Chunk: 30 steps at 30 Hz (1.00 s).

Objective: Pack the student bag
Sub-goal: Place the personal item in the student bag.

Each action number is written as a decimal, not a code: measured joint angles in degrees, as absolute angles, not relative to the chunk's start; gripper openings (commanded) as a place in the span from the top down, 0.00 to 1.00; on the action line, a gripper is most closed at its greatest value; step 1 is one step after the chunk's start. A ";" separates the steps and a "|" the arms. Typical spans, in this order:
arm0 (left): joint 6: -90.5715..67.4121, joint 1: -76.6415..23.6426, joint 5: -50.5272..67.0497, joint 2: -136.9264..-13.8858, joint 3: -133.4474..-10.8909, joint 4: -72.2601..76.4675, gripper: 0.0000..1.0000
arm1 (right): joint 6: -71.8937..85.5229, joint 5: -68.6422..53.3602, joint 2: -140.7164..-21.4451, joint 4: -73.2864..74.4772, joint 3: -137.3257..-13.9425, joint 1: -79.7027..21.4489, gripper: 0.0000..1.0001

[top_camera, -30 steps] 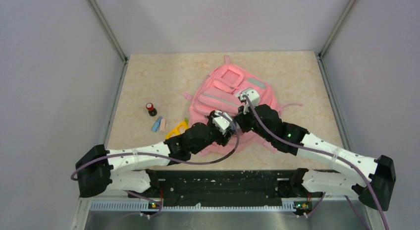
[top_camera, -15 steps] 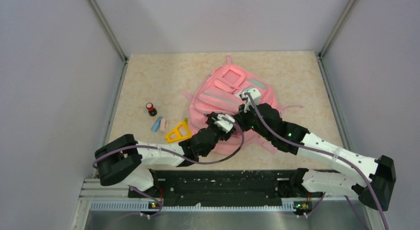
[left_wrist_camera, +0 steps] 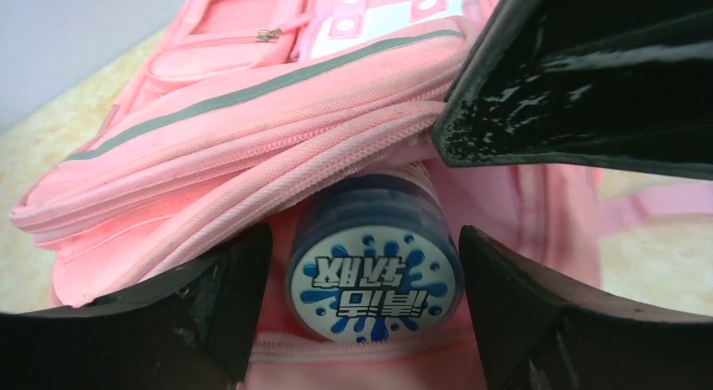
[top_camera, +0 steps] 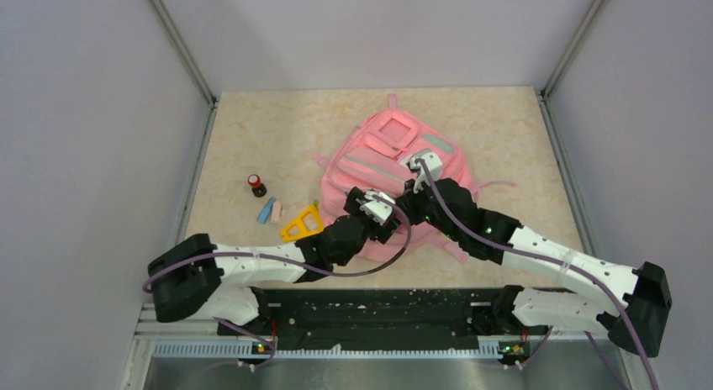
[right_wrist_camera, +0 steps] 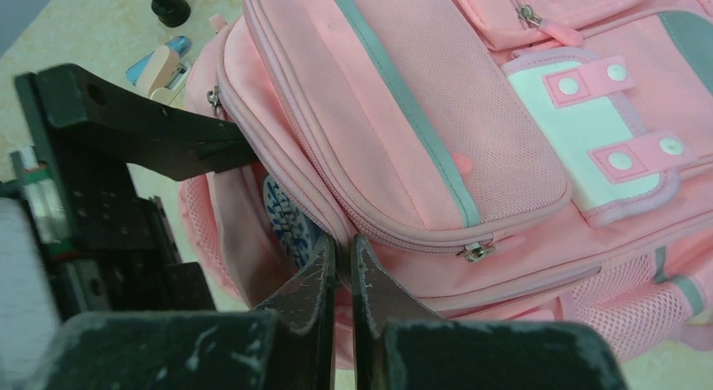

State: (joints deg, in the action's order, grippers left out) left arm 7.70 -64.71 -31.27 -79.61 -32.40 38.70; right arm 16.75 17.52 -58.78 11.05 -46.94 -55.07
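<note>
Well to the left of the left pincer (left_wrist_camera: 361,239), a small dark bottle (top_camera: 256,185) with a red cap is seen upright on the marbled table (top_camera: 252,129). Nearer that pincer, yet apart from it, a pair of blue and pink pieces (top_camera: 269,211) is laid side by side. A yellow triangle (top_camera: 300,225) is found closest of all, just off the pincer's left.

The left pincer is held spread at the near-left edge of the student bag (top_camera: 395,150), with its tips set at the mouth of an opened compartment. Between its two fingers (left_wrist_camera: 210,314) a round tub (left_wrist_camera: 374,276) with a white-and-blue splash label is lodged. The tub's far part is covered by the zip edge of the bag. A thin gap is seen between the tub and the left finger. On the other side it cannot be told whether the tub is touched.

The student bag is laid flat in the middle of the table, front pockets upward, ahead of both pincers and partly beneath them.

Just right of the left pincer, the right pincer (right_wrist_camera: 343,268) is pressed together on the zip edge of the bag. A fold of pink fabric is pinched between its tips, and the flap is held raised over the tub.
</note>
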 measured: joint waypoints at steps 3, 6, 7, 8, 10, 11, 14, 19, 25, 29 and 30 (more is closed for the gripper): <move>4.95 -64.58 -27.03 -73.38 -32.84 28.64 0.11 | 16.78 17.52 -58.78 11.05 -46.46 -55.07 1.00; 1.80 -64.55 -23.29 -66.85 -33.23 19.79 0.11 | 16.80 17.47 -58.78 10.83 -45.78 -55.09 1.00; 0.49 -64.55 -22.31 -64.73 -33.43 16.91 0.10 | 16.84 17.43 -58.78 10.74 -45.56 -55.11 1.00; -0.75 -64.55 -21.61 -62.89 -33.58 14.35 0.10 | 17.02 17.34 -58.78 10.66 -45.28 -55.11 1.00; -2.90 -64.53 -20.69 -60.29 -33.67 10.59 0.06 | 17.23 17.19 -58.78 10.31 -44.86 -55.11 1.00; -3.70 -64.49 -20.43 -59.33 -33.67 9.13 0.05 | 17.30 17.02 -58.81 10.09 -44.60 -55.11 1.00; -8.36 -63.70 -20.38 -57.08 -34.04 3.31 0.05 | 17.80 16.60 -58.81 9.50 -43.86 -55.11 1.00; -16.99 -56.05 -19.77 -55.92 -35.14 -4.78 0.07 | 18.65 14.98 -58.65 8.78 -42.09 -55.11 1.00; -21.78 -46.68 -14.52 -53.47 -35.07 -6.94 0.22 | 20.32 13.26 -58.19 6.39 -39.35 -55.11 1.00; -22.17 -44.42 -9.87 -53.06 -33.98 -5.30 0.35 | 21.45 12.69 -58.19 5.30 -38.57 -55.11 1.00; -22.04 -44.38 -8.86 -53.01 -33.61 -4.80 0.39 | 21.61 12.60 -58.19 5.21 -38.52 -55.11 1.00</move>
State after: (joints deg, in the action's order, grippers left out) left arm -22.04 -44.38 -8.86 -53.01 -33.61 -4.80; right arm 21.61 12.60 -58.19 5.21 -38.52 -55.11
